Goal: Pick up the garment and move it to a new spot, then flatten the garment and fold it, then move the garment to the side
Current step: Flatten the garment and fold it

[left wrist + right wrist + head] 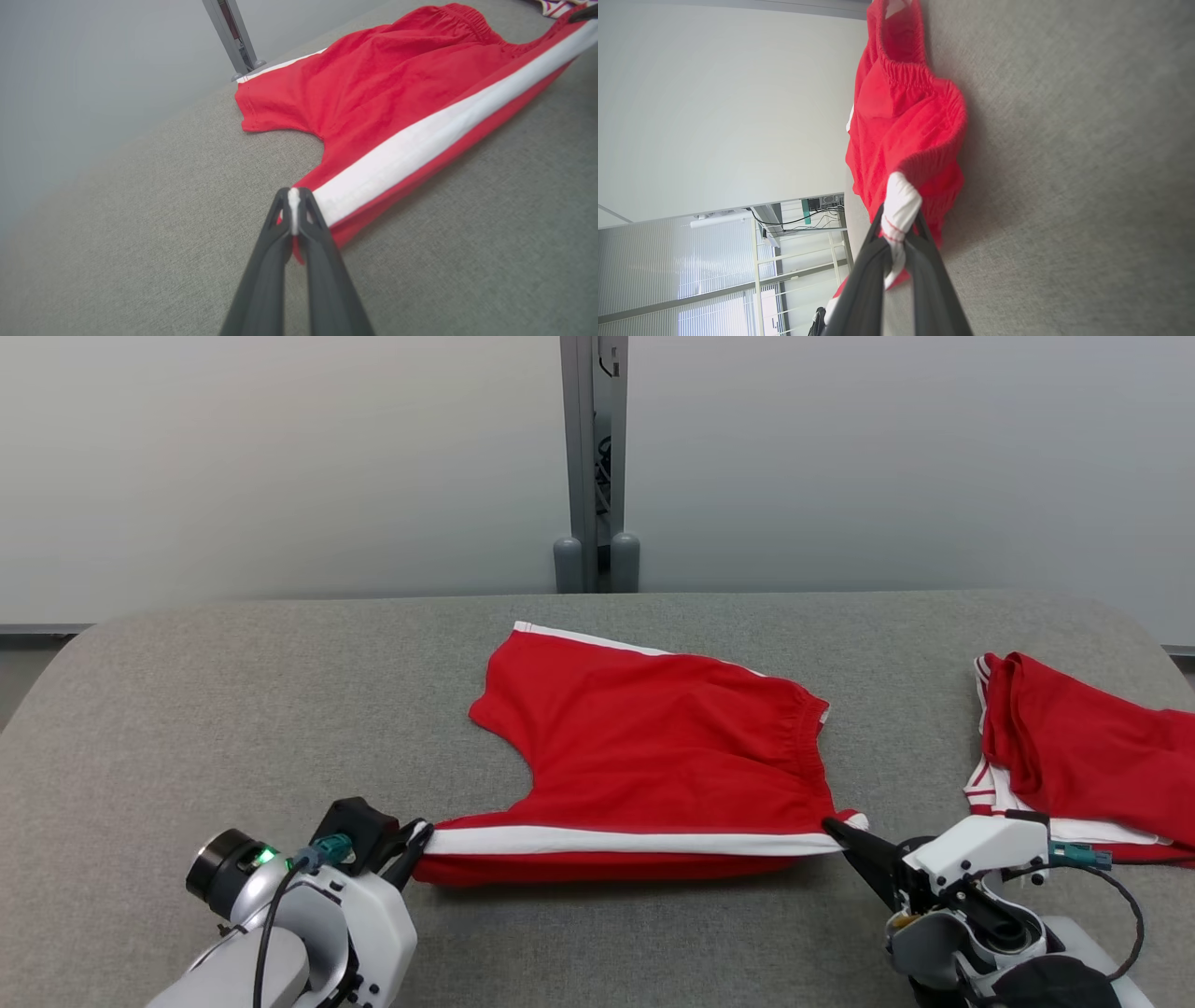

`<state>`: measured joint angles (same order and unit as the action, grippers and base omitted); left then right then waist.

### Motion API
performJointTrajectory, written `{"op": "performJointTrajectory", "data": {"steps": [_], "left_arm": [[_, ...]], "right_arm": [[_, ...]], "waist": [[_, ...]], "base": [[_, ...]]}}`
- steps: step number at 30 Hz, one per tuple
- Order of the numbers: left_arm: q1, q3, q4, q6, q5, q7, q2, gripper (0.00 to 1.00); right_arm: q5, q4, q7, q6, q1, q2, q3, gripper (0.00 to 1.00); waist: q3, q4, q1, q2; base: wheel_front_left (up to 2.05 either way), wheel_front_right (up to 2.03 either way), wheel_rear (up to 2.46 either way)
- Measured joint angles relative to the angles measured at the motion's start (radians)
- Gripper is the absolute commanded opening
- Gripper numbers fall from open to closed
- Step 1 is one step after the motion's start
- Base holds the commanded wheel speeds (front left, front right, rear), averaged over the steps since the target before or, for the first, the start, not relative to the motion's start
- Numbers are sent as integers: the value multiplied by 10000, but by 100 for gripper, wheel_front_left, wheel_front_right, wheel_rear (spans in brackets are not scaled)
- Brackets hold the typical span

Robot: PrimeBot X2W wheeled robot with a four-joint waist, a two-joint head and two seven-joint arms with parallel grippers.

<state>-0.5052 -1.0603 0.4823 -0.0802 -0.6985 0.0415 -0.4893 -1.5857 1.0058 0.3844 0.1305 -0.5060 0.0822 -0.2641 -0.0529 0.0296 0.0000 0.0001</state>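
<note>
While your left jaws and right jaws each pinch an end of the red shorts (653, 747) mid-bench, white stripe (635, 841) taut along the near side, you've got loads of bare grey woven bench (233, 709) on the left. Another folded red garment (1092, 747) crowds the right edge.

Matt red cloth shorts (653, 747) with smooth white stripe, coarse grey woven table covering (233, 709), matt dark plastic fingers (322, 270)

Grey fabric-covered table (233, 709) with rounded corners, plain pale wall (280, 457) behind it, grey metal post (594, 457) splitting the panels, slatted blinds (644, 270) bright with daylight past the table's edge
</note>
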Motion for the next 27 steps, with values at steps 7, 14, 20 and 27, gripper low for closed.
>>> {"op": "performJointTrajectory", "data": {"steps": [7, 14, 20, 27], "left_arm": [[-504, 428, 499, -105, -244, 372, 259, 0], [-1421, 842, 1264, -211, -299, 667, 408, 0], [-2589, 1007, 2197, -173, -107, 823, 562, 0], [-4090, 1064, 3490, 46, 209, 928, 660, 0]], "right_arm": [[2, -514, 88, -2, -411, -61, -61, 0], [-31, -943, 173, 0, -1057, -171, -178, 0], [-426, -922, 121, 0, -1714, -316, -339, 0], [-2558, -859, -31, -2, -2553, -382, -1436, 0]], "waist": [[178, -247, 0, 0], [494, -591, 0, 0], [972, -964, 0, 0], [1835, -1538, 0, 0]], "base": [[0, 0, 0], [0, 0, 0], [0, 0, 0], [0, 0, 0]]}}
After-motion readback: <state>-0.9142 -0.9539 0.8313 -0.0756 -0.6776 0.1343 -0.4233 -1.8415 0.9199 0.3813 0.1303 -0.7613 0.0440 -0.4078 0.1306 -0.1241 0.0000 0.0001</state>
